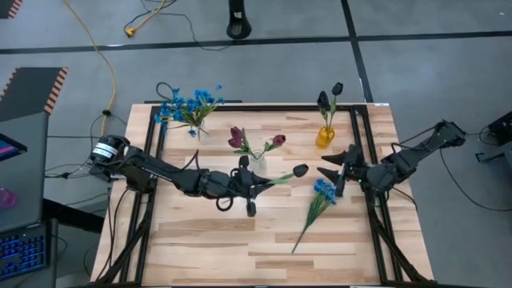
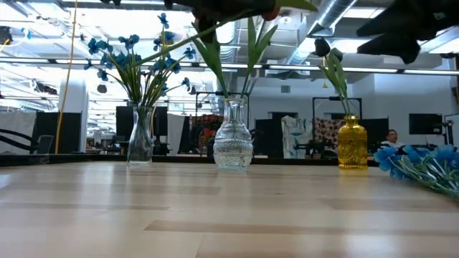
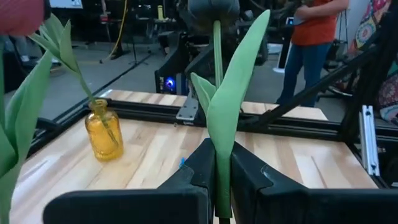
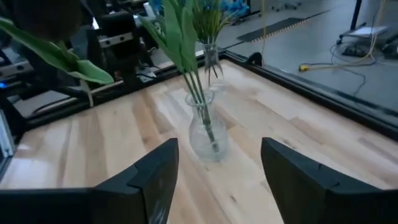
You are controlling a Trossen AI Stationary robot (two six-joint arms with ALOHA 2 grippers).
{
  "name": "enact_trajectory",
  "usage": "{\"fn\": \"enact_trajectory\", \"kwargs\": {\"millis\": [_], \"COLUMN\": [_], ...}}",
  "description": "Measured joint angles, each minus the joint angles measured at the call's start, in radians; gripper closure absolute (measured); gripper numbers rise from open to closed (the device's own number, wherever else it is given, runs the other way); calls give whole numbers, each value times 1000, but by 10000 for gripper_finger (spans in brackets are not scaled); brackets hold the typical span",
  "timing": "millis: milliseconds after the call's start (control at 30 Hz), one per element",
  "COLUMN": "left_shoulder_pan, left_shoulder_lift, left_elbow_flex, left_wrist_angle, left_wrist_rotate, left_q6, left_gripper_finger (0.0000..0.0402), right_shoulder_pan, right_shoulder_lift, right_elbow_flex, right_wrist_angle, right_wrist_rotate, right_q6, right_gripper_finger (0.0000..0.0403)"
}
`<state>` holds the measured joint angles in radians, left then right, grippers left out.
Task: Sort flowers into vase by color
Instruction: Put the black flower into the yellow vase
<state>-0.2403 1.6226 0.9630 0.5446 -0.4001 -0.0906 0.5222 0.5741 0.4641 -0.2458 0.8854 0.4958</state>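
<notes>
High view: the left gripper [image 1: 254, 186] is clamped on a near-black flower [image 1: 294, 172] above mid-table, right of the clear vase [image 1: 258, 161]; a blue sprig [image 1: 318, 202] lies on the table. Left wrist view: fingers [image 3: 249, 177] pinch the green stem [image 3: 222, 146] near the yellow vase [image 3: 104, 132]. Right wrist view: the right gripper [image 4: 217, 168] stands spread, holding nothing.

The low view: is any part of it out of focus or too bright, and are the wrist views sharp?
Low view: the vases are sharp, but the blue flower lying at the right edge is soft, and ceiling lights glare behind. Left wrist view: the held stem is soft, the yellow vase clearer. Right wrist view: soft throughout.
</notes>
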Motion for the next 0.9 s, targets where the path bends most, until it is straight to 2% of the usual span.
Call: {"fn": "enact_trajectory", "kwargs": {"millis": [100,333,533,700,900], "left_shoulder_pan": [13,26,26,26,26], "left_shoulder_lift": [0,0,0,0,0], "left_elbow_flex": [0,0,1,4,4], "left_wrist_angle": [10,23,93,117,118], "left_wrist_rotate": [1,1,2,2,3], "left_q6": [0,0,30,50,50], "left_gripper_finger": [386,386,386,386,386], "right_shoulder_pan": [-34,-82,-107,-120,-141], "right_shoulder_lift": [41,175,321,449,577], "right_elbow_flex": [0,0,0,0,0], "right_wrist_angle": [72,348,555,775,1069], "right_wrist_rotate": [-47,-228,-237,-241,-349], "right_q6": [-66,-280,-342,-454,-589], "right_gripper_finger": [145,145,145,148,154]}}
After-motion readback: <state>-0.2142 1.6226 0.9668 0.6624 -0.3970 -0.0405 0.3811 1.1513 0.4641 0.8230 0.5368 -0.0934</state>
